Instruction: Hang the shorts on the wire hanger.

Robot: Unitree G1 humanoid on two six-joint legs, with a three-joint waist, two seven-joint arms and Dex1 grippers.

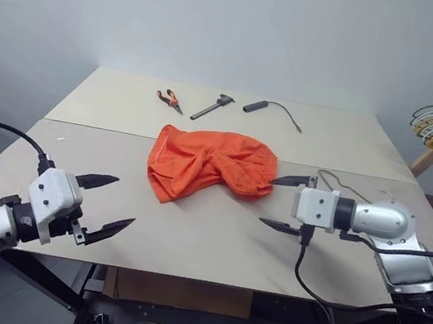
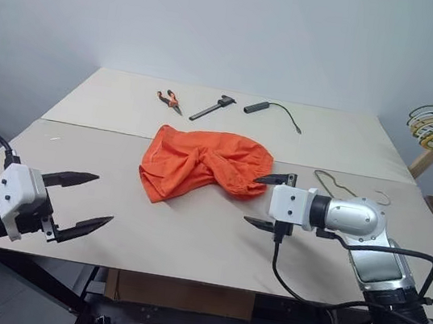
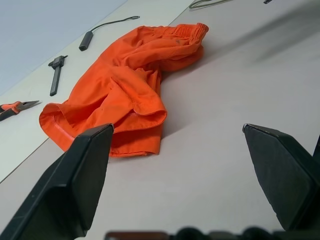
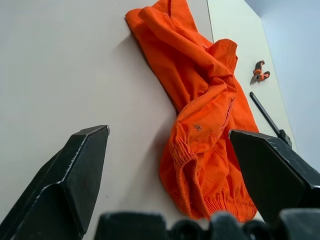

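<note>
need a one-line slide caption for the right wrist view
Open right gripper faces the crumpled orange shorts on the table, nothing held.

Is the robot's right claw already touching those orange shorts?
Cannot tell. In the left eye view the right gripper has open jaws, its upper tip overlapping the edge of the shorts; the right wrist view shows shorts between the jaws, contact unclear.

Wire hanger on the table right of the shorts [image 1: 209, 165]; tools [image 1: 212, 108] well behind.

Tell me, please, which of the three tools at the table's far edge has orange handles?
The pliers, leftmost of the three; the hammer-like tool and the corded tool beside them are black.
</note>
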